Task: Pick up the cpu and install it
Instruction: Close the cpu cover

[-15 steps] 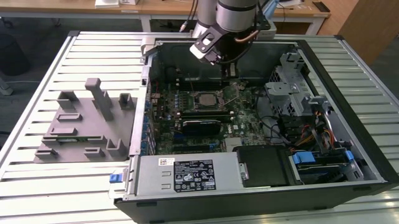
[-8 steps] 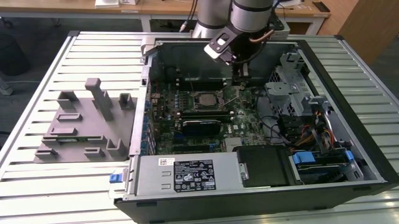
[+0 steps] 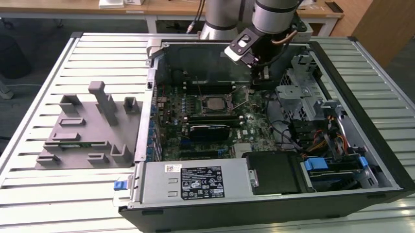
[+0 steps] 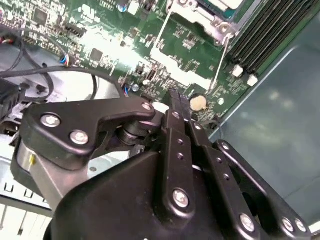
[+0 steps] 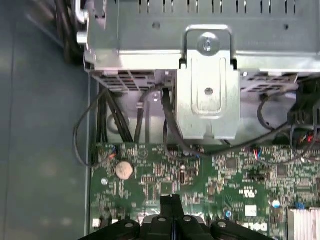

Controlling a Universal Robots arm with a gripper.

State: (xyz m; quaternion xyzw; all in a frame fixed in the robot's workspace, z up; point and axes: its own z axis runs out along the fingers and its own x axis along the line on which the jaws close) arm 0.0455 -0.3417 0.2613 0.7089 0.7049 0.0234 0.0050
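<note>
Second wrist view, pincer pinched over mobo, coin cell beside

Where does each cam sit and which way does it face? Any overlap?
Exterior view: off the arm, high, looking down at table and open case; arm and gripper show.
First wrist view: on the wrist, facing motherboard and bracket; gripper tips show.
Second wrist view: on the wrist, behind the gripper linkage, facing the motherboard.
Shared: both wrist views show the coin cell.

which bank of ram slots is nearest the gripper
The bank above the socket in the exterior view, beside the gripper; the other bank lies below the socket.
</note>
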